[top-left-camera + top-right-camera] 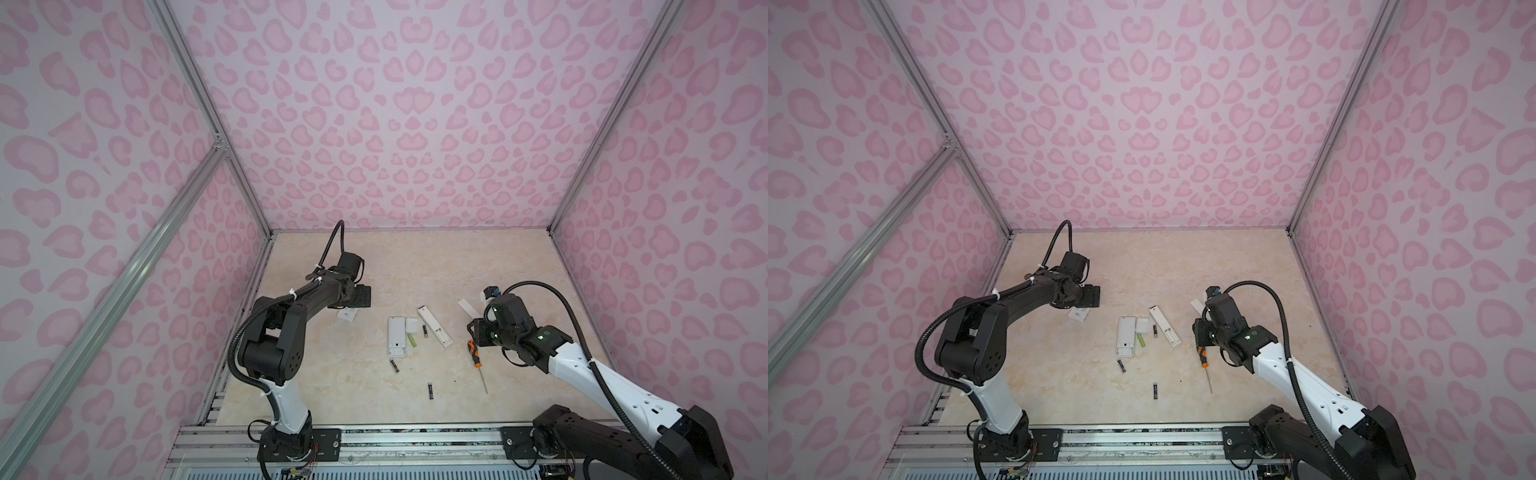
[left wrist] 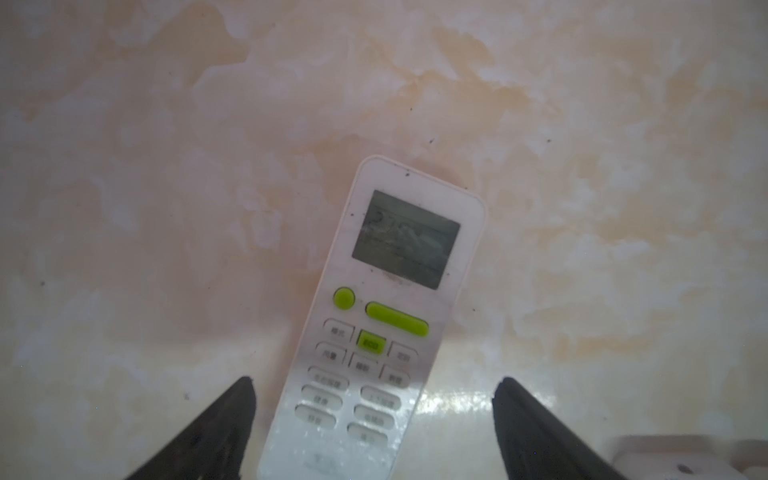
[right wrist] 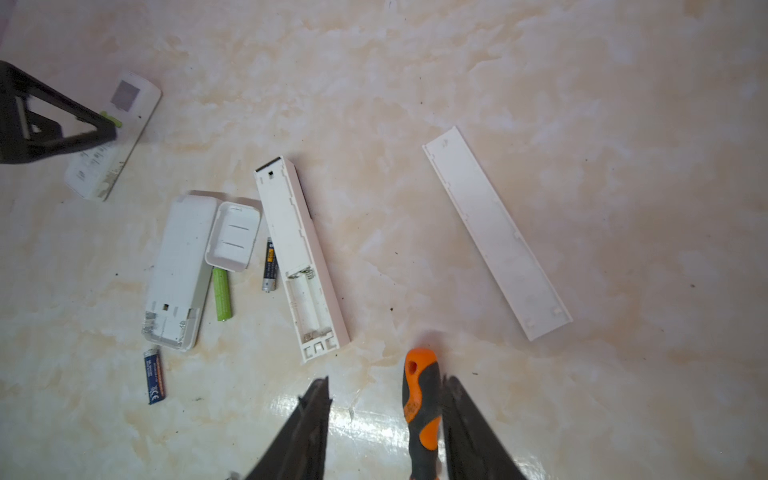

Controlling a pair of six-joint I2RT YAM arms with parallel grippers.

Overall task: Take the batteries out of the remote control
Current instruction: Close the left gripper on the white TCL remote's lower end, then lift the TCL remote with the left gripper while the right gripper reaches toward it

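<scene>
My left gripper [image 2: 376, 388] stands open low over a white remote control [image 2: 386, 316] with green buttons, lying face up between its fingers. Two more white remotes lie back-up at mid-table: a wide one [image 3: 178, 270] and a slim one [image 3: 301, 257] whose battery bay is empty. Loose batteries lie around them: a lime green one [image 3: 221, 294], a black one [image 3: 270, 270], a dark blue one [image 3: 153, 376] and another black one [image 1: 430, 391] nearer the front. My right gripper [image 3: 386, 386] is open, with the screwdriver handle [image 3: 422, 403] lying on the table below its fingers.
A small white battery cover [image 3: 233, 237] rests beside the wide remote. A long white cover [image 3: 496, 232] lies apart at the right. The screwdriver's thin shaft [image 1: 483, 380] points toward the front rail. Pink patterned walls close in the table on three sides.
</scene>
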